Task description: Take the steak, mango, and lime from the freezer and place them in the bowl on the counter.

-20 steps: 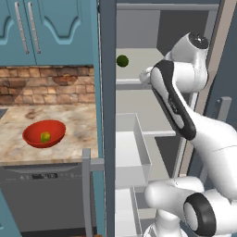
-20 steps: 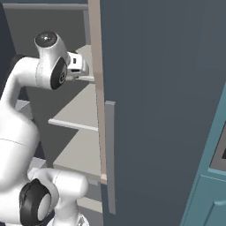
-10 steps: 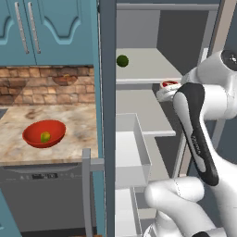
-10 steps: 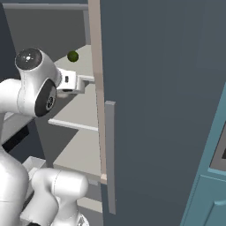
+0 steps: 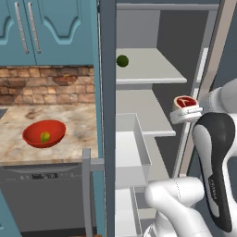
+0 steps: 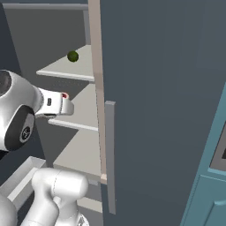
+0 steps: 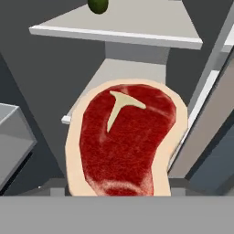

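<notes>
My gripper [image 5: 186, 108] is shut on the steak [image 5: 185, 101], a red slab with a pale fat rim, held in the air in front of the open freezer [image 5: 107, 69] at middle-shelf height. In the hand view the steak [image 7: 123, 141] is large and central and covers the fingertips. In the right base view the gripper [image 6: 66, 100] shows a sliver of the steak [image 6: 65, 95]. The lime [image 5: 122, 60] [image 6: 73, 56] [image 7: 98, 4] lies on the upper shelf. On the counter [image 5: 11, 139] at the left, the red bowl [image 5: 56, 131] holds the mango [image 5: 45, 137].
A white drawer [image 5: 132, 148] stands pulled out below the shelves, left of the arm. The freezer door [image 6: 167, 88] stands open close on the right. A dark dishwasher [image 5: 41, 194] sits under the counter and teal cabinets [image 5: 46, 28] hang above it.
The arm has drawn back from the shelves, to the right and down in the left base view, carrying the steak. Lime, bowl and mango have stayed put.
</notes>
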Controlling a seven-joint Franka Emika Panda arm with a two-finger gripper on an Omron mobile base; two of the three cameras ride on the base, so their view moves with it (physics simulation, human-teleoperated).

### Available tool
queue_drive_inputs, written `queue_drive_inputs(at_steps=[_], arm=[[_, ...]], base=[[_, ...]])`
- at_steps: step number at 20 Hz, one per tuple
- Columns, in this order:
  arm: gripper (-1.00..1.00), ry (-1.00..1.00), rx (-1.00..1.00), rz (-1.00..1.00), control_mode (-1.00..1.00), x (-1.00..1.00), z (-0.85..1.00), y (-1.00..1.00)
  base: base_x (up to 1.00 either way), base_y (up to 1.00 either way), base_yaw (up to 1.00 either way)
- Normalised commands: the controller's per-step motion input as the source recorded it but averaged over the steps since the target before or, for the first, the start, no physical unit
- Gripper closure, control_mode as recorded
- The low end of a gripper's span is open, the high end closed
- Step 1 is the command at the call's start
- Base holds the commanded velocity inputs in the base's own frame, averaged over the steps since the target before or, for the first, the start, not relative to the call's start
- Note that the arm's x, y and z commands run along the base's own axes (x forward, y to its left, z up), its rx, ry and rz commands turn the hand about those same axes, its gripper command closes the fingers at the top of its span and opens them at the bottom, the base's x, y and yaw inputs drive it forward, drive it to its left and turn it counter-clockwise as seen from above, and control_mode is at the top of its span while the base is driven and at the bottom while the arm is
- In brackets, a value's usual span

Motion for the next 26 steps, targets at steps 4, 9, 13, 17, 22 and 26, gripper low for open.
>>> queue_drive_inputs(at_steps=[4,9,13,17,22,26], arm=[[1.0,0.0,0.0,-0.04,-1.0,-0.55,0.02,0.0],[1.0,0.03,0.0,0.0,-1.0,-0.18,0.0,0.0],[1.0,0.0,0.0,-0.05,-1.0,-0.14,0.0,0.0],[1.0,0.0,0.0,-0.13,-1.0,-0.18,0.0,0.0],[1.0,0.0,0.0,-0.04,-1.0,-0.15,0.0,0.0],[1.0,0.0,0.0,0.0,1.0,-0.07,0.0,0.0]], base=[[0.0,0.0,0.0],[0.0,0.0,0.0],[0.0,0.0,0.0],[0.0,0.0,0.0],[0.0,0.0,0.0],[-0.61,-0.03,0.0]])
